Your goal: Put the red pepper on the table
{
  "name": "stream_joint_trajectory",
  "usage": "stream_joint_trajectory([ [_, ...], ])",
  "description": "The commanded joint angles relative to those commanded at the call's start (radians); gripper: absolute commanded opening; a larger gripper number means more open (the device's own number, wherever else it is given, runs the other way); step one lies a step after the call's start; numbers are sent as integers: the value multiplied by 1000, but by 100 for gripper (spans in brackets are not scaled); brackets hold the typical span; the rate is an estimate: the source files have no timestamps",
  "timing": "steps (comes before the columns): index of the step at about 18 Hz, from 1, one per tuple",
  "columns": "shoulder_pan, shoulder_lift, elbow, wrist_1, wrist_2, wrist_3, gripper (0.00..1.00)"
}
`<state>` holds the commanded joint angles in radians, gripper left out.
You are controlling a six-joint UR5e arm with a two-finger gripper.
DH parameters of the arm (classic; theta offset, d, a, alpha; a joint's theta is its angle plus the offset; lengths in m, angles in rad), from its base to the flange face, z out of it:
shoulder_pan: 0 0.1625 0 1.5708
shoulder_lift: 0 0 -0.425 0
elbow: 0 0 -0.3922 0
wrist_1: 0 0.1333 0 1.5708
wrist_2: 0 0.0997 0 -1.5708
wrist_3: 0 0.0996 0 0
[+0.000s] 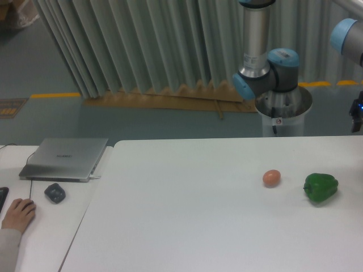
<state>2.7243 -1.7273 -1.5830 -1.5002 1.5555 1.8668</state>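
Note:
The red pepper is out of view. The large white table [187, 226] fills the lower right of the camera view. The arm's base [282, 110] stands behind the table's far edge. One blue-capped joint [347, 35] shows at the top right. Below it, a dark part cut off by the right frame edge looks like my gripper [357, 116], hanging above the table's far right corner. Its fingers are hidden, so nothing shows whether it is open or shut, or whether it holds anything.
A green bell pepper [320, 187] and a small orange-brown egg [271, 177] lie on the table's right side. On the narrower desk at left sit a closed laptop [65, 158] and a mouse [55, 192], with a person's hand [18, 215] at the lower left.

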Motion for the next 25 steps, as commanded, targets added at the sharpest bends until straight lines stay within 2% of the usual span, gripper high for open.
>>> stream_joint_trajectory([
  [4,-2,0,6,26,8,-11,100],
  [6,0,-6,8,86,11,-11,100],
  [7,12,-6,-1,145,17,-18,100],
  [8,15,-8,-2,170,26,-23,100],
  [11,15,-12,5,190,80,-28,100],
  [15,32,-26,14,244,80,-35,100],
  [25,55,-106,20,350,84,-38,100],
])
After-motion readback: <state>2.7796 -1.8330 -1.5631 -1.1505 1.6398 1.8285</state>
